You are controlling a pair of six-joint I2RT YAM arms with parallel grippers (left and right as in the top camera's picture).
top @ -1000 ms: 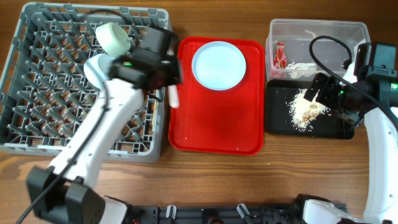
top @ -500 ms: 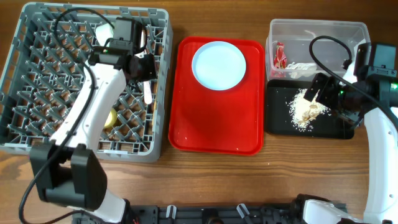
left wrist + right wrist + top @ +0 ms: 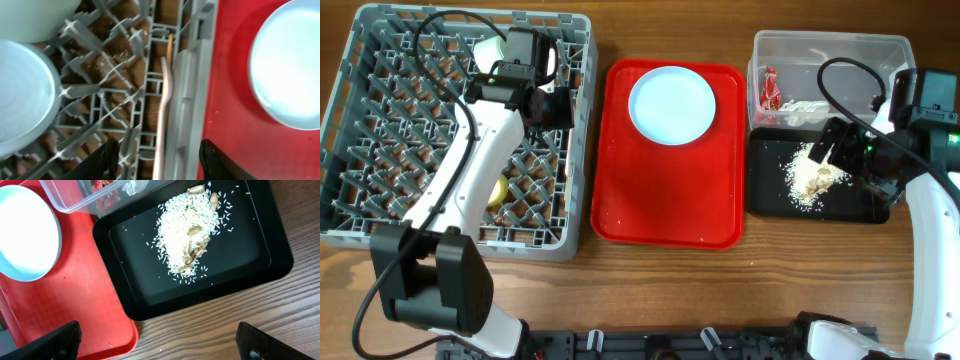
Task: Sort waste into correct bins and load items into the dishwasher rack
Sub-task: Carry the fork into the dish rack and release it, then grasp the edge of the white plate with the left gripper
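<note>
My left gripper [image 3: 552, 108] is open over the right side of the grey dishwasher rack [image 3: 380, 225]. In the left wrist view its fingers [image 3: 155, 162] stand wide apart, and a white spoon [image 3: 162, 120] lies between them along the rack's right wall [image 3: 187, 95]. Two pale bowls [image 3: 20, 95] sit in the rack, and a yellow cup [image 3: 498, 192] is partly hidden under my arm. The pale-blue plate [image 3: 670, 103] sits on the red tray. My right gripper [image 3: 840, 150] is open and empty over the black tray [image 3: 860, 205], which holds beige food leftovers [image 3: 187, 235].
The red tray [image 3: 665, 210] lies between the rack and the bins. The clear tub [image 3: 830, 48] behind the black tray holds red-and-white wrappers [image 3: 770, 88] and white paper [image 3: 802, 108]. Bare wood table [image 3: 770, 290] runs along the front.
My left arm swung from the red tray's edge to over the rack with the spoon. The spoon no longer hangs below the gripper and now lies low by the rack wall. The right arm has not moved.
</note>
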